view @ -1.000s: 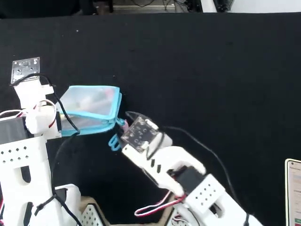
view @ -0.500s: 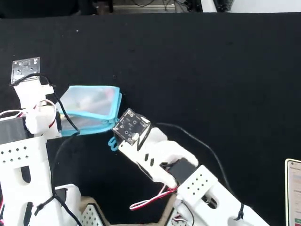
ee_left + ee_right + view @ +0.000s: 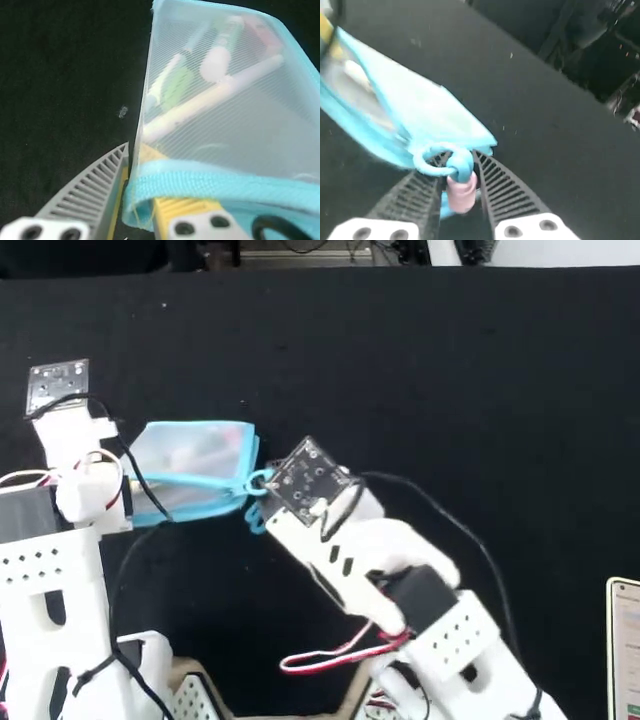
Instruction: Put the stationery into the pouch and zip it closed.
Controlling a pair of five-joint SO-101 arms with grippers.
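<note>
- As you look down from above, the black table [image 3: 450, 390] carries everything, and both arms come in from its near edge.
- Your right arm [image 3: 400, 580] slants from the near edge toward the middle left and ends at one corner of the pouch.
- Your left arm [image 3: 50, 570] stands at the table's left side, with its wrist meeting the pouch's other end.
- Between the two arms, left of centre, lies the pouch [image 3: 195, 455], see-through mesh with a light blue border. Its zipper edge faces the arms.
- Inside the mesh you can see the stationery [image 3: 210, 95]: a long white pen lying slantwise, a green piece beside it, a white-capped item and something reddish farther in.
- Your left gripper [image 3: 136, 156] pinches the blue zipper edge at the pouch's end, with the fabric caught between its fingers.
- Your right gripper [image 3: 457, 157] is pressed together on the zipper pull [image 3: 455, 167], a blue cord loop with a pink bead. The pull sits right at the pouch's corner nearest that arm.
- How far the zipper is drawn along the edge cannot be told from these views.
</note>
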